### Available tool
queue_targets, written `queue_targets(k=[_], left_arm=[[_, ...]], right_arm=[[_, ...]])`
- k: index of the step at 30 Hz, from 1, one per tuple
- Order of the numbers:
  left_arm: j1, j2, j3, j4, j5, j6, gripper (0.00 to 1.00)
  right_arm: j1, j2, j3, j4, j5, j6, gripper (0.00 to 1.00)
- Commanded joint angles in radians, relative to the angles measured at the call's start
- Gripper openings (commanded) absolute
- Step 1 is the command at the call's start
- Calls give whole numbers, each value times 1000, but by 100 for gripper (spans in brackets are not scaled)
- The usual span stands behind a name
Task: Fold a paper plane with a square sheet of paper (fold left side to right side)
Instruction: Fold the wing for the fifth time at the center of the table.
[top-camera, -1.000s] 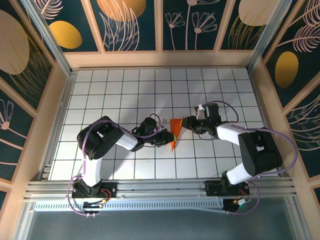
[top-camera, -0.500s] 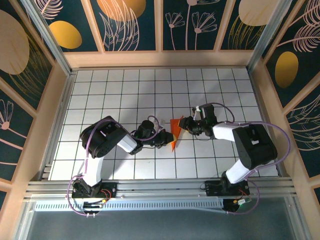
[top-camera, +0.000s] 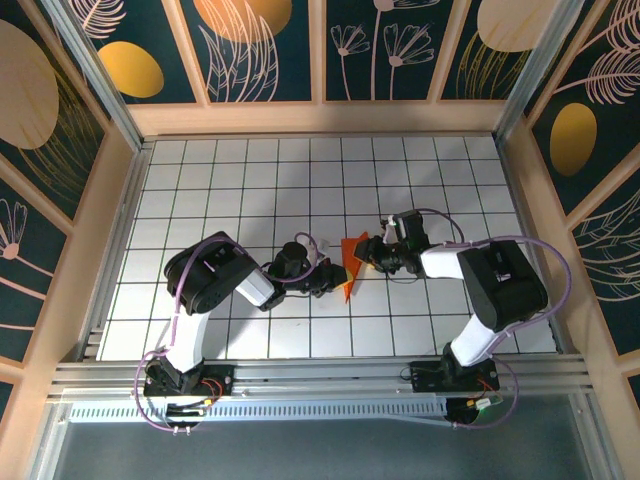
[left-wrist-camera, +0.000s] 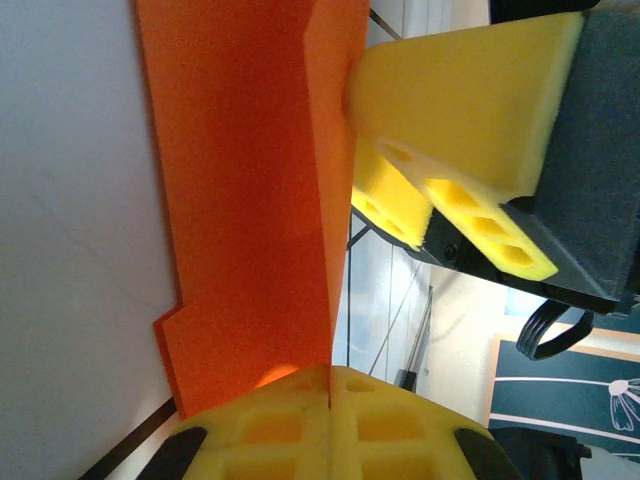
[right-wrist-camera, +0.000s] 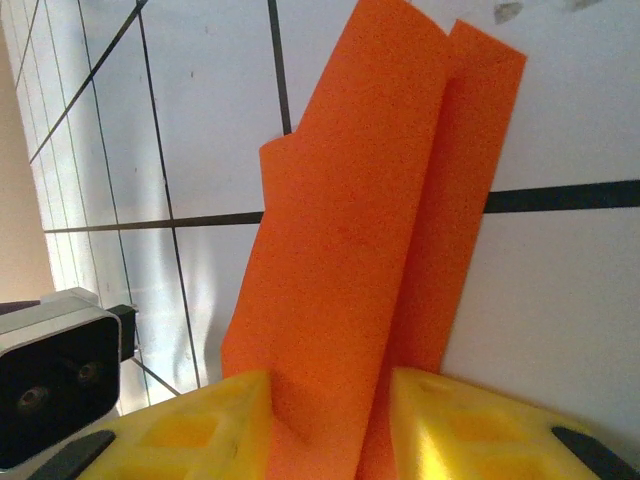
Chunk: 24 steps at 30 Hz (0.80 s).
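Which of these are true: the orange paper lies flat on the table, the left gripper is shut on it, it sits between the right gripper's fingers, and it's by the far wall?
1. The orange paper lies flat on the table: false; it is folded and held by the left gripper, not flat.
2. The left gripper is shut on it: true.
3. It sits between the fingers of the right gripper: true.
4. It is by the far wall: false; it is near the table's middle.
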Motion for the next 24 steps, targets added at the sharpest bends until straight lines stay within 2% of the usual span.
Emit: queue_targets(k=[1,15,18,24], left_arm=[[8,22,-11,63,19,-18,3],[47,-58,-29,-17,-5,38,36],[57,-62,-12,-55,-6,58,40],[62,-50,45,-155,-19,109,41]], right_arm=[[16,28,25,6,31,1,36],[22,60,38,-85,94,-39,35],[23,60,41,-87,95,-39,35],[24,60,43,-93,100,-44,35]])
